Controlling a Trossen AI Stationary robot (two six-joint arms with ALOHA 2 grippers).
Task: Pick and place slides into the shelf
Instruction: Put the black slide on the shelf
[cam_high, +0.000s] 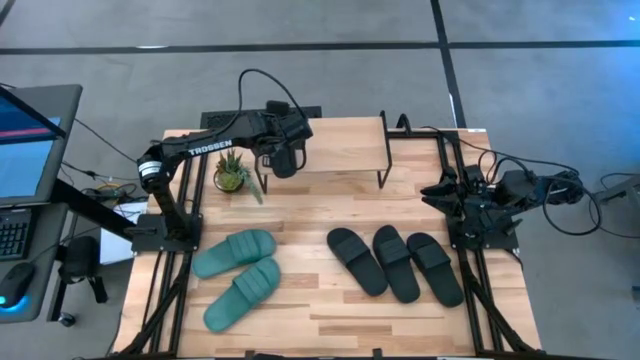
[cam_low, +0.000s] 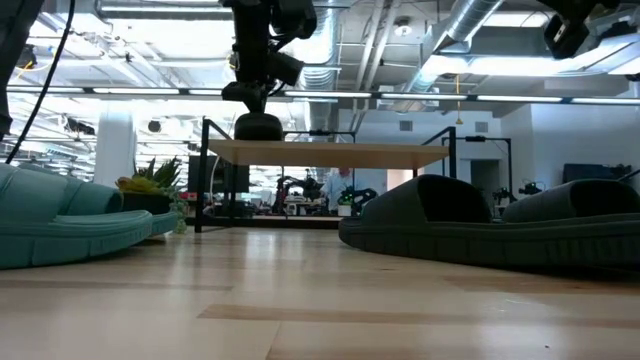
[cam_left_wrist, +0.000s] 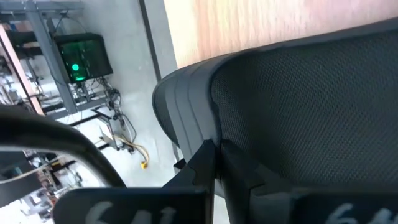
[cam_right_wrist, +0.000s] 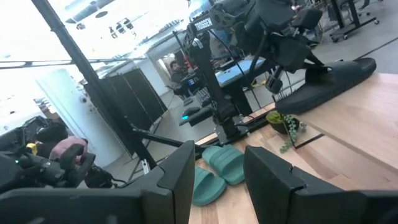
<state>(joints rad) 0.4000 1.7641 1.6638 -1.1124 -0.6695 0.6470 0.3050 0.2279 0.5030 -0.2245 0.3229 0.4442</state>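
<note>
The shelf (cam_high: 345, 150) stands at the table's far middle, a light top board on thin black legs (cam_low: 340, 153). My left gripper (cam_high: 285, 158) is over the board's left end, shut on a black slide (cam_right_wrist: 333, 79). Two teal slides (cam_high: 238, 272) lie flat at the near left. Three black slides (cam_high: 397, 262) lie side by side on their soles at the near right. My right gripper (cam_right_wrist: 214, 171) waits at the table's right edge, open, with nothing between its fingers. My left gripper pinches a ridged edge (cam_left_wrist: 198, 127) of the black slide between its two fingers (cam_left_wrist: 204, 167); it looks like the strap's edge. The fingers slant down from above. The slide lies tilted along the top board's left end (cam_low: 258, 128); whether it rests on the board I cannot tell.
A small potted plant (cam_high: 232, 172) stands on the table just left of the shelf, below my left arm. A monitor and keyboard (cam_high: 22, 160) sit off the table's left side. Bare tabletop lies between the shelf and the slides (cam_high: 330, 205).
</note>
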